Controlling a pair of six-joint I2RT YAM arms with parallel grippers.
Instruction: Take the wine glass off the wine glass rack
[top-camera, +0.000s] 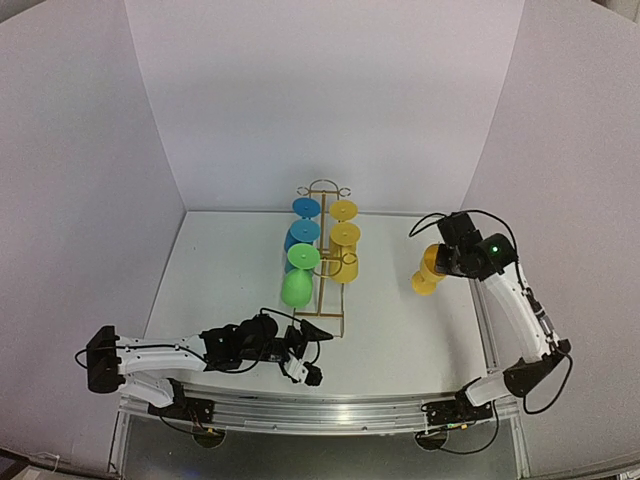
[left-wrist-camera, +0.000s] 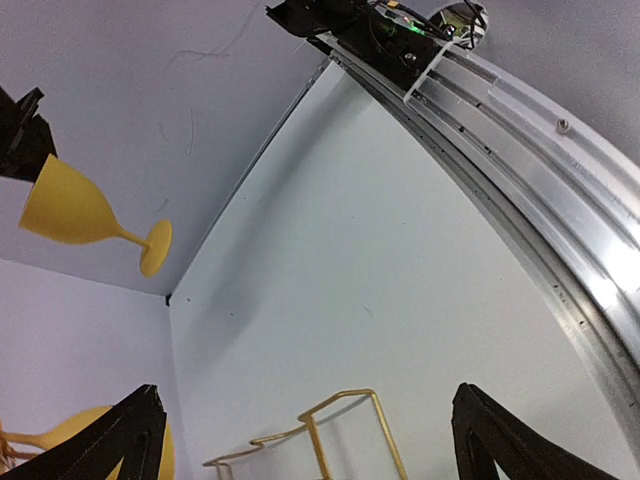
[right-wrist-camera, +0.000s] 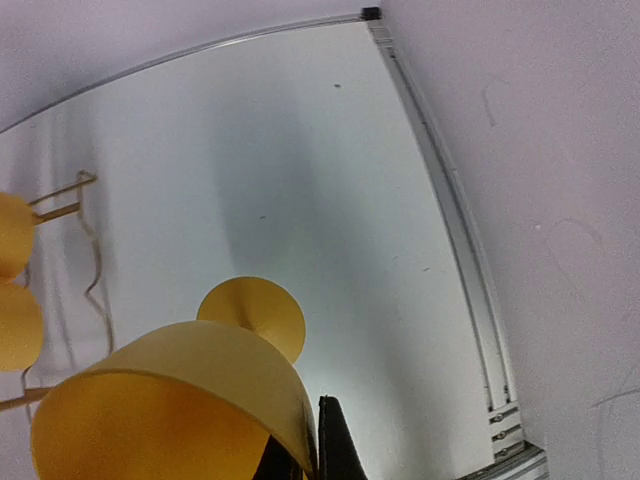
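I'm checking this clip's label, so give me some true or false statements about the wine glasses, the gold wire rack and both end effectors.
1. The right end effector holds a yellow plastic wine glass clear of the gold wire wine glass rack. True.
2. The left end effector is clamped on the rack. False: it is open, with the rack's near end between its spread fingers.
3. A green plastic wine glass sits in the rack. True.
4. Every glass in the rack is yellow. False: blue plastic wine glasses and the green one are there too.
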